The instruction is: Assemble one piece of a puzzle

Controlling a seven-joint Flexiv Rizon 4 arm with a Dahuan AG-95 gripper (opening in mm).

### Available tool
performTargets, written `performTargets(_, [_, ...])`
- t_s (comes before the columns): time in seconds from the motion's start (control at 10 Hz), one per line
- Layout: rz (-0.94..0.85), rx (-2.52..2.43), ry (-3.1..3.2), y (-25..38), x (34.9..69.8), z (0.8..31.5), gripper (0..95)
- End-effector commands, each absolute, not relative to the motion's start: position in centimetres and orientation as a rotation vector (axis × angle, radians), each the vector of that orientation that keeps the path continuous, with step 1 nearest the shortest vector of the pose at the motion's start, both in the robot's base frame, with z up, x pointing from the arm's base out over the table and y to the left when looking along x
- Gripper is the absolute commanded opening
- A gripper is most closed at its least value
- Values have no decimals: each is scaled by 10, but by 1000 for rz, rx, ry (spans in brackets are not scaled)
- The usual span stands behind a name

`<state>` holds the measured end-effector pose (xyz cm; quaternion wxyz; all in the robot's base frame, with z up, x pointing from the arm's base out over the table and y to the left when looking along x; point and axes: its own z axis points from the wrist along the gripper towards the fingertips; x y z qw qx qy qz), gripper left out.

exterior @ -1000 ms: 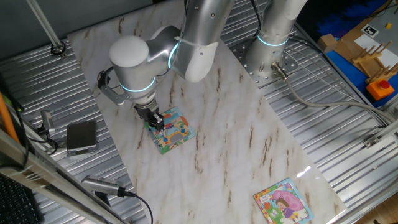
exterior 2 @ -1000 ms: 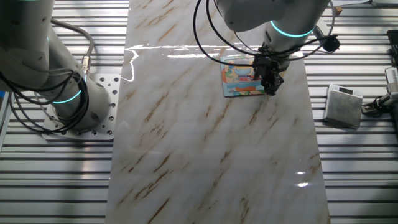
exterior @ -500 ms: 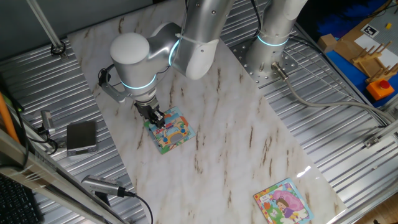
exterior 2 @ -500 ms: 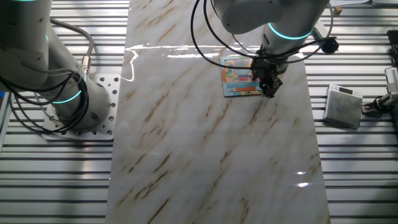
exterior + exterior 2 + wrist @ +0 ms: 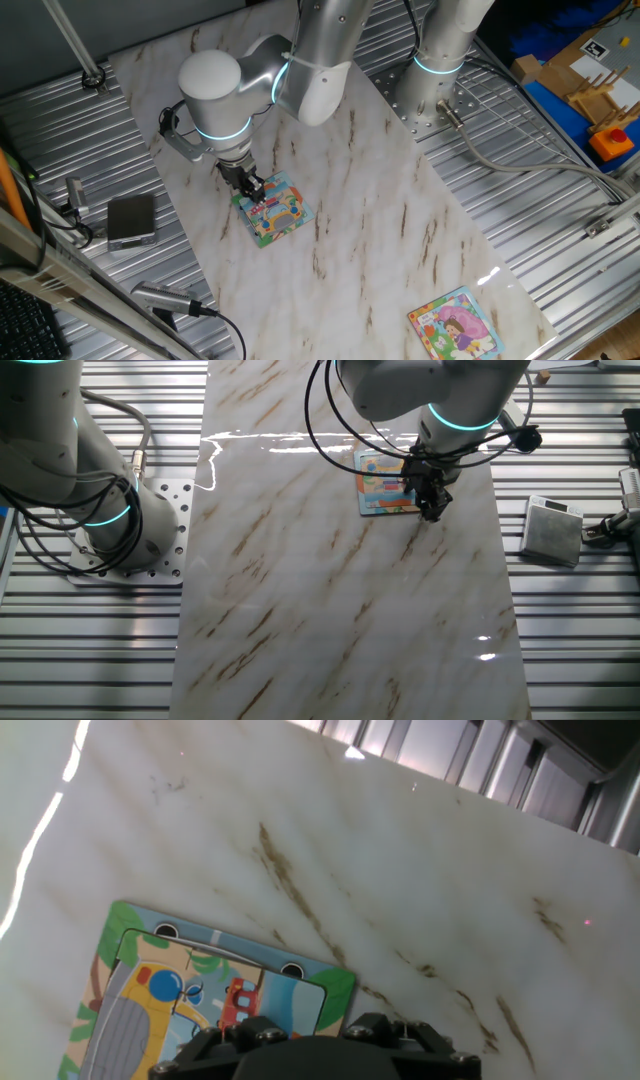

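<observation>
The puzzle (image 5: 277,213) is a small square board with a teal, green and orange border and a yellow-and-red cartoon, flat on the marble slab. It also shows in the other fixed view (image 5: 384,486) and in the hand view (image 5: 190,990). My gripper (image 5: 254,190) points down at the puzzle's edge nearest the grey box, low over it (image 5: 430,508). The hand view shows only the gripper's dark body (image 5: 315,1055) along the bottom edge, so the fingertips are hidden. The piece is hidden from every view.
A second square puzzle with a pink-dressed girl (image 5: 456,324) lies at the slab's near corner. A grey box (image 5: 131,220) sits on the ribbed metal beside the slab. My own arm's base (image 5: 105,510) stands off the slab's far side.
The wrist has shifted slightly along the puzzle's edge; the gripper stays low over the same side of the board. The puzzle has not moved.
</observation>
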<state>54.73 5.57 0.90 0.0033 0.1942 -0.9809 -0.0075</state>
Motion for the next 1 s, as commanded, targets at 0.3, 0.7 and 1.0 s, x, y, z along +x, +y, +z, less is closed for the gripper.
performTargets(0.3, [-34, 598, -3078, 57, 548, 8, 570])
performTargets(0.7, [-45, 598, -3080, 57, 548, 8, 570])
performTargets(1.0, [-51, 595, -3081, 58, 548, 8, 570])
